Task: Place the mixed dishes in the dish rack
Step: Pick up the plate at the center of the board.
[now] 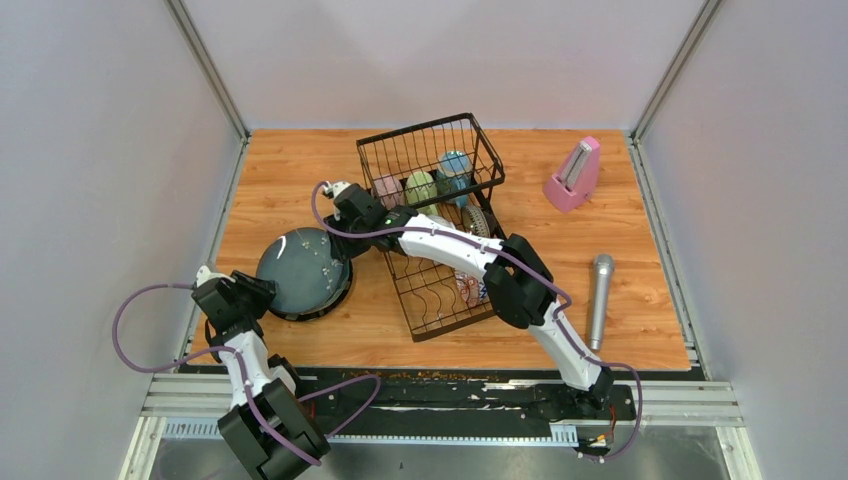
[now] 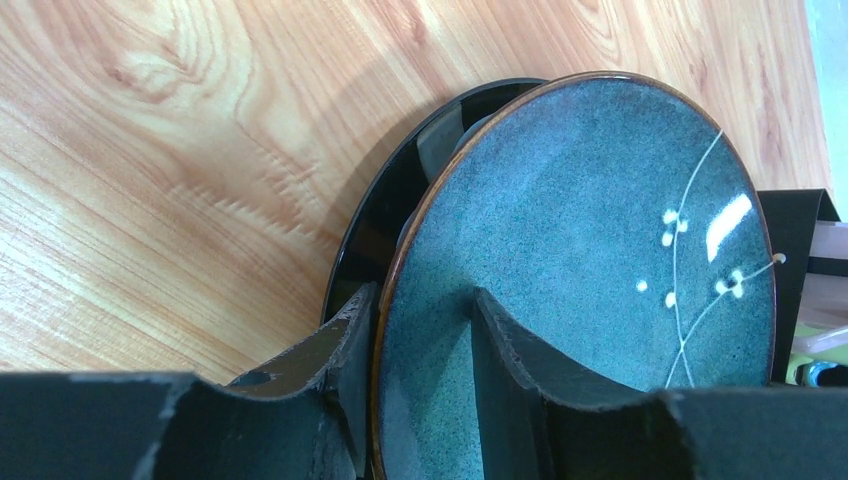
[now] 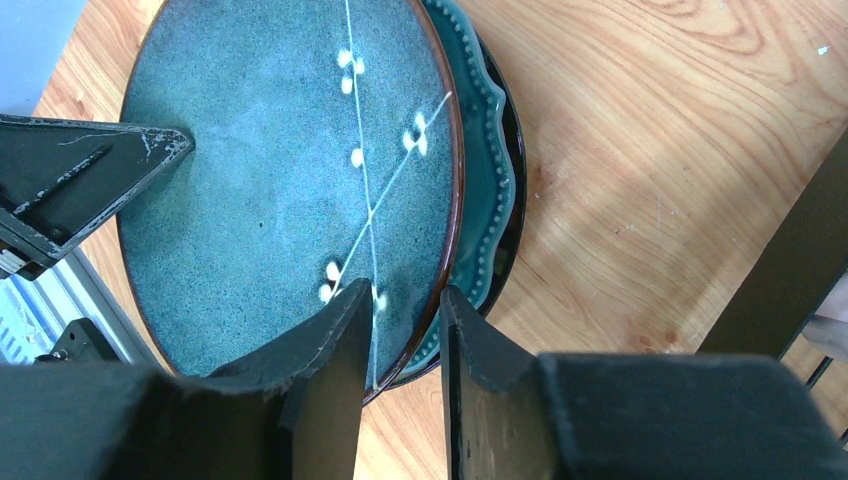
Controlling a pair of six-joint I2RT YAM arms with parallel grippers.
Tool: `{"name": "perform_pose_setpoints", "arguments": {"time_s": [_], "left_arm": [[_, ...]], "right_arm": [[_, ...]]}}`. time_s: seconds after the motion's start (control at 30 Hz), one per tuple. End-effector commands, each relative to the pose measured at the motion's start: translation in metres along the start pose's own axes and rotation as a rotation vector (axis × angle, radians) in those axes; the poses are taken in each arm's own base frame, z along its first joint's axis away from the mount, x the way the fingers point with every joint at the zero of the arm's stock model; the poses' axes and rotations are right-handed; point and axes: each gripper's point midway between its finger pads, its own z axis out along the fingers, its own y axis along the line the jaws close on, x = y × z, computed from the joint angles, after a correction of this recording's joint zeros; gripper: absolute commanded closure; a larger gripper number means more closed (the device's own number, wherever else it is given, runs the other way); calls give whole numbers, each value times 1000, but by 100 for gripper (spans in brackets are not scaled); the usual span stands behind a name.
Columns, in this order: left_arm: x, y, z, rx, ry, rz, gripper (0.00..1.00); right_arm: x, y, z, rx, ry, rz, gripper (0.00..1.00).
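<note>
Left of the dish rack (image 1: pixel 400 150), on the table (image 1: pixel 300 160): a stack of three. Speckled blue plate (image 1: pixel 300 268) on top, teal scalloped plate (image 3: pixel 485 200) under it, black dish (image 2: pixel 385 200) at the bottom.

Left end effector (image 2: pixel 422 300) has the near rim, one finger under, one on the glaze; reads as a hold. Right end effector (image 3: pixel 405 295) is narrow and straddles the opposite rim; cannot tell whether it pinches.

Risks, my judgement:
- Two grips on one slick rim, so an uneven lift could twist the plate free.
- Scalloped plate sits close under the right fingers and may get caught and dragged along.
- Right arm lies across the rack's low tray, so the swing toward the slots could clip the wires.
</note>
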Motion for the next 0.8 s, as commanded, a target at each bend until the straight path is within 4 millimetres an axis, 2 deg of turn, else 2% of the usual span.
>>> {"name": "perform_pose_setpoints", "arguments": {"time_s": [0.0, 0.3, 0.47, 0.63, 0.77], "left_arm": [[30, -70, -21, 356, 196, -37, 55], [21, -73, -20, 347, 174, -21, 48], [21, -73, -21, 337, 184, -27, 48], [23, -74, -22, 350, 194, -22, 62], [24, -76, -23, 366, 197, -20, 72]], "right_arm": [[0, 167, -44, -547, -32, -85, 100], [-20, 147, -59, -403, -118, -91, 100], [-13, 157, -62, -464, -88, -106, 100], [-12, 163, -66, -498, -93, -95, 100], [-10, 162, -56, -491, -71, -34, 91]]}}
